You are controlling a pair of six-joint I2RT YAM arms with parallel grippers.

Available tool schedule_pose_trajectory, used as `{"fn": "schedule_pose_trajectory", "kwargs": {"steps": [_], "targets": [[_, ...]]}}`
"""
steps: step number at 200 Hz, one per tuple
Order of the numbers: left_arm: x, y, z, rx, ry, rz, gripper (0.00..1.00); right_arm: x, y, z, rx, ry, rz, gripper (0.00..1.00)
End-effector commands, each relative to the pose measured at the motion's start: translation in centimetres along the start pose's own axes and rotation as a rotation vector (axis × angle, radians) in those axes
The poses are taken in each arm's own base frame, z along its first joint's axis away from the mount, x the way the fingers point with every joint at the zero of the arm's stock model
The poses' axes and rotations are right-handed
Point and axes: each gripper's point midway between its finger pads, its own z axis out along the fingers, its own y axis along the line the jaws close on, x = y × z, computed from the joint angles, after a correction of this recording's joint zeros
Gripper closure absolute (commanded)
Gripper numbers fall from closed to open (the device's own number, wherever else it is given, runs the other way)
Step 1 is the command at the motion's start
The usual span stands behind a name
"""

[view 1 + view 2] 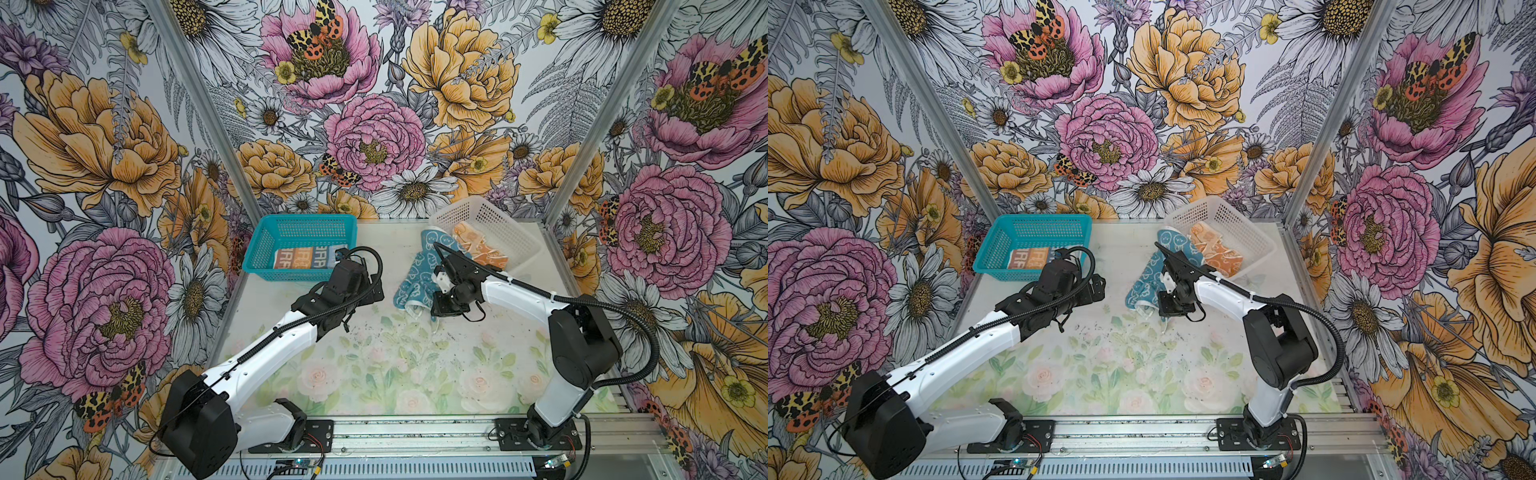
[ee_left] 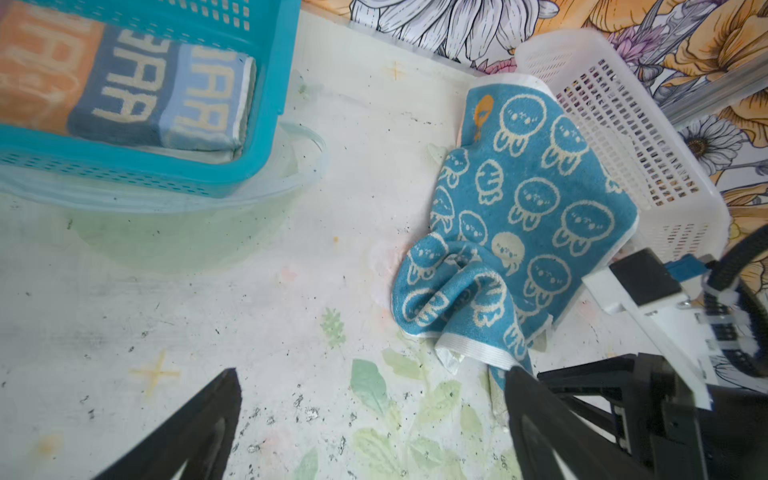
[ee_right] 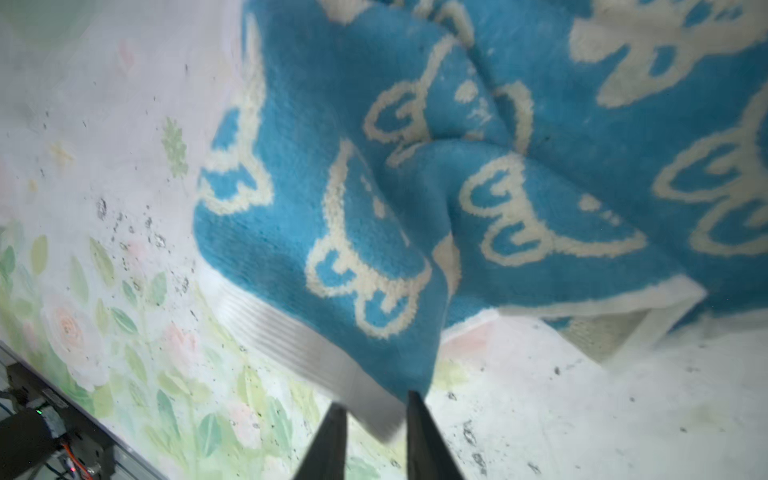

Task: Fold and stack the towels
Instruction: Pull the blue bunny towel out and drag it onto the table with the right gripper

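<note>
Hem of the teal towel (image 3: pixel 415 187), which lies crumpled near the table's (image 1: pixel 374 249) far right corner against the white basket (image 1: pixel 490 220), sits between the right gripper's (image 3: pixel 376 401) narrowly parted fingers, grip unclear, while the left gripper (image 2: pixel 372 374) gapes wide off toward the teal basket.

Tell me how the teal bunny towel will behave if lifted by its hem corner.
The teal bunny towel will probably hang limp; it lies bunched in soft folds. Its far end leans on the white basket, so lifting may nudge that. The looped pile likely resists slipping.
</note>
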Motion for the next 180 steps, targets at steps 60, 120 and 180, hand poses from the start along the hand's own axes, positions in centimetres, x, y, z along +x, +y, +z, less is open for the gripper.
{"fn": "schedule_pose_trajectory", "kwargs": {"steps": [60,120,180], "targets": [[4.1,-3.0,4.3,0.119,0.129,-0.064,0.01,3.8,0.8,-0.4,-0.094,-0.095,0.025,0.41],[4.2,-1.3,4.0,0.150,0.132,-0.165,0.01,3.5,1.8,3.0,-0.016,-0.075,-0.052,0.36],[4.3,0.2,3.6,0.142,0.131,-0.203,0.01,2.5,0.8,4.4,0.169,-0.100,-0.117,0.43]]}}
